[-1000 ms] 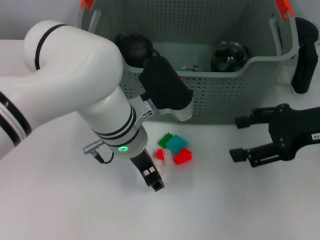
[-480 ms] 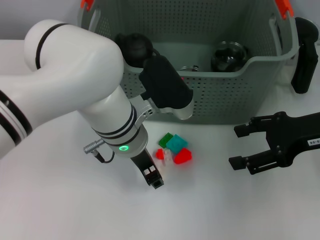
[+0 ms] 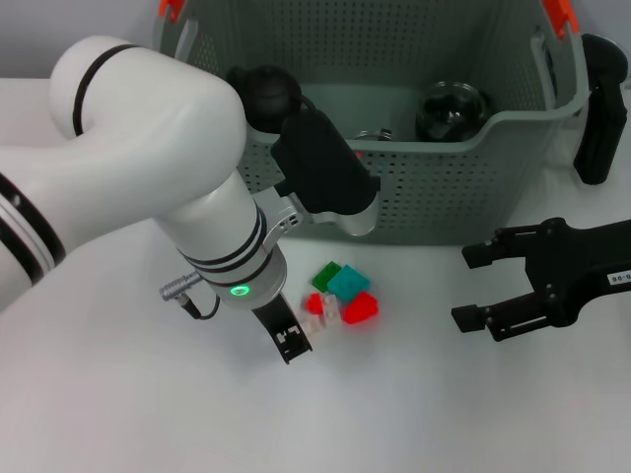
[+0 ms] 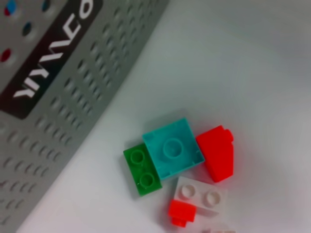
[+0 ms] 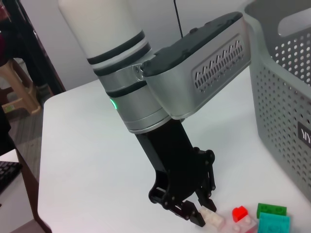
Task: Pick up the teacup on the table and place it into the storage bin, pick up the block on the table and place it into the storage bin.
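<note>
The left gripper (image 3: 296, 347) is down at the table (image 3: 118, 394) just beside the blocks (image 3: 342, 294), its fingers apart and seemingly touching a white piece. The blocks lie on the table just in front of the bin (image 3: 444, 187). A dark, glossy teacup (image 3: 451, 111) sits inside the bin. The right gripper (image 3: 471, 281) hovers open, near the bin's front.

The white table (image 3: 444, 414) lies bare beneath the right gripper (image 3: 468, 288) and all round it. A black upright object (image 3: 601, 108) stands well beyond that gripper, at the table's far edge. Far behind the left gripper (image 5: 187, 213), off the table, are a wooden stool (image 5: 22, 90) and a keyboard's corner (image 5: 7, 174).
</note>
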### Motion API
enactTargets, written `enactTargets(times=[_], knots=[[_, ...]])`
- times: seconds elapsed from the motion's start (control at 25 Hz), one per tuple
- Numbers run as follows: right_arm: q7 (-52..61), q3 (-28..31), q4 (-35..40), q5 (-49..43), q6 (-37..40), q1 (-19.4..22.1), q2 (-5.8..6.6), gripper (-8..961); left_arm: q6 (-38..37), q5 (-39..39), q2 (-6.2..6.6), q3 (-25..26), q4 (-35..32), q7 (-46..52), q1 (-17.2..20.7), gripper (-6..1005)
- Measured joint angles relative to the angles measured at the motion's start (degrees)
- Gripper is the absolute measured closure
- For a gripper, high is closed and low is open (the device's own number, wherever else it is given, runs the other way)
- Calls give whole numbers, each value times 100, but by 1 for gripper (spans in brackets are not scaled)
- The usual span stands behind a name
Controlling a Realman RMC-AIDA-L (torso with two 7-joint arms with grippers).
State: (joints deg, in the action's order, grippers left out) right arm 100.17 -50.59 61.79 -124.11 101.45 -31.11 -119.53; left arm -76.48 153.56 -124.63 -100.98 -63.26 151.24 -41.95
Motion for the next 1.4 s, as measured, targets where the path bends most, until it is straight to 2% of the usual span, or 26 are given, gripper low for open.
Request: enactTargets(times=[0.2,0.4,0.64,0.68,0.72,0.84,1.0,1.08,1.28,1.4], knots=[[2,5,0,5,7,0,0,35,-151,60,-7,10,-254,13,44,812],[3,6,0,-2,13,13,0,35,-572,32,15,222,-606,-2,83,812],[-9,-6,-126,-26,-1,30,51,36,-1541,-315,21,1304,-2400,-317,616,812],[-14,-2,-183,-27,1,29,67,36,-1541,-315,21,1304,-2400,-317,616,812],[-30,11,-258,-27,1,28,88,36,-1681,-674,24,1808,-2895,-454,733,811],[-60,10,-287,-27,-13,39,96,36,-1661,-1273,36,2708,-3225,-697,707,811],[-92,-18,-295,-27,-34,60,99,36,-1309,-1920,67,3934,-2809,-1047,323,811],[-97,-25,-296,-26,-33,60,98,36,-1054,-2036,126,4295,-2425,-1190,75,811],[-100,-34,-298,-92,-25,24,85,37,-425,-2042,412,4515,-1377,-1278,-463,811],[-101,-36,-300,-158,-32,5,66,37,-21,-2041,473,4525,-983,-1288,-583,812]])
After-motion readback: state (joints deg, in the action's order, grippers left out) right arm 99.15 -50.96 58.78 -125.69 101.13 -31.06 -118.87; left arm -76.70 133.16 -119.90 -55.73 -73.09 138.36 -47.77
